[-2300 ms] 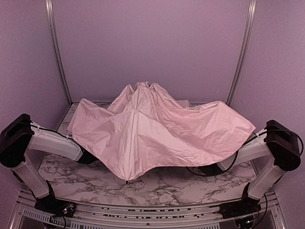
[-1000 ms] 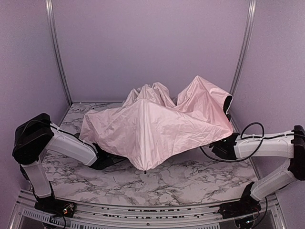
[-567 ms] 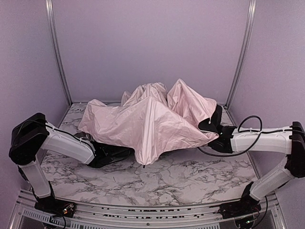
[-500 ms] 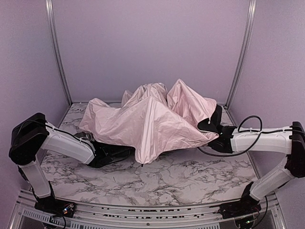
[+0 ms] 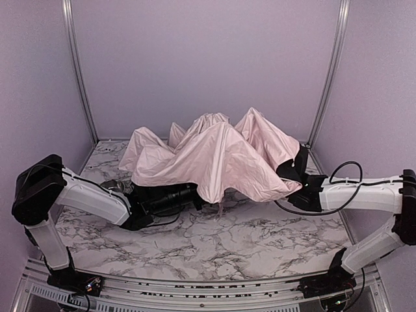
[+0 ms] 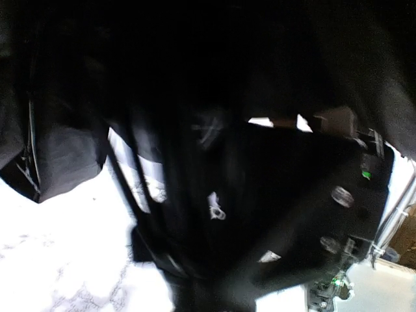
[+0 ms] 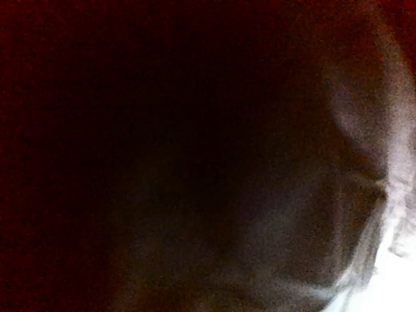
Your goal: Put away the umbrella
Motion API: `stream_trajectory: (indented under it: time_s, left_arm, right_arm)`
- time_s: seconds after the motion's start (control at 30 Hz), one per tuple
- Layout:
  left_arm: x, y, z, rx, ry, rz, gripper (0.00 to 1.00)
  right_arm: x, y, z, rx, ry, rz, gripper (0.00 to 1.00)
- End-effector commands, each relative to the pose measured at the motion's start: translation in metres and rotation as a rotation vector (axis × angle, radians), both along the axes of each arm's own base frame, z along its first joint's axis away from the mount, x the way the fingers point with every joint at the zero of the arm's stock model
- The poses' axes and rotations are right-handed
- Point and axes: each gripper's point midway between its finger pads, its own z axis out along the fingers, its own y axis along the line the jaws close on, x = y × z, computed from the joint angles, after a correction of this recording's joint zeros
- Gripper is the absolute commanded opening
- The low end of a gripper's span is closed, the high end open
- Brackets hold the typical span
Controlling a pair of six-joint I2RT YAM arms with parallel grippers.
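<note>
Pink umbrella point(image 5: 221, 153) edges cover left end effector point(image 5: 174, 195) and right end effector point(image 5: 294, 174); grips unreadable.

The umbrella point(image 5: 218, 156) is held half-collapsed above the marbled bench point(image 5: 253, 244), its pale pink canopy point(image 5: 195, 162) heaped in peaked folds toward the back and drooping at the front edge. The left arm point(image 5: 84, 195) extends level well above the bench, and the left hand point(image 5: 185, 194) reaches under the canopy's near-left edge, its fingers lost in shadow. The right arm point(image 5: 364, 193) stretches in level from the right. The right hand point(image 5: 294, 174) meets the canopy's right edge (whether the fingers pinch the fabric cannot be told). A black cable point(image 5: 344, 170) loops over that arm.
</note>
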Motion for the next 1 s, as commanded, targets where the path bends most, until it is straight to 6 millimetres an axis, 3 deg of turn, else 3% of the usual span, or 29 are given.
stream_trajectory:
  time_s: [0.0, 0.1, 0.33, 0.5, 0.7, 0.97]
  left_arm:
    - [-0.025, -0.008, 0.005, 0.006, -0.082, -0.086, 0.26]
    - [-0.03, -0.007, -0.005, 0.029, -0.083, -0.094, 0.36]
    - [-0.055, -0.005, -0.023, 0.086, -0.114, -0.162, 0.44]
    - [-0.076, 0.016, -0.029, 0.115, -0.143, -0.205, 0.45]
    - [-0.069, 0.048, -0.03, 0.198, -0.199, -0.081, 0.48]
    - [-0.045, 0.078, -0.023, 0.245, -0.204, 0.106, 0.52]
  right_arm:
    - [0.027, -0.041, 0.057, 0.14, -0.107, -0.182, 0.02]
    - [0.036, -0.066, 0.066, 0.15, -0.128, -0.24, 0.01]
    - [0.057, -0.132, 0.089, 0.042, -0.253, -0.401, 0.0]
    - [0.078, -0.175, 0.091, -0.201, -0.301, -0.466, 0.0]
    - [0.12, -0.235, 0.093, -0.474, -0.242, -0.759, 0.0]
    - [0.122, -0.241, 0.096, -0.698, -0.238, -0.723, 0.0]
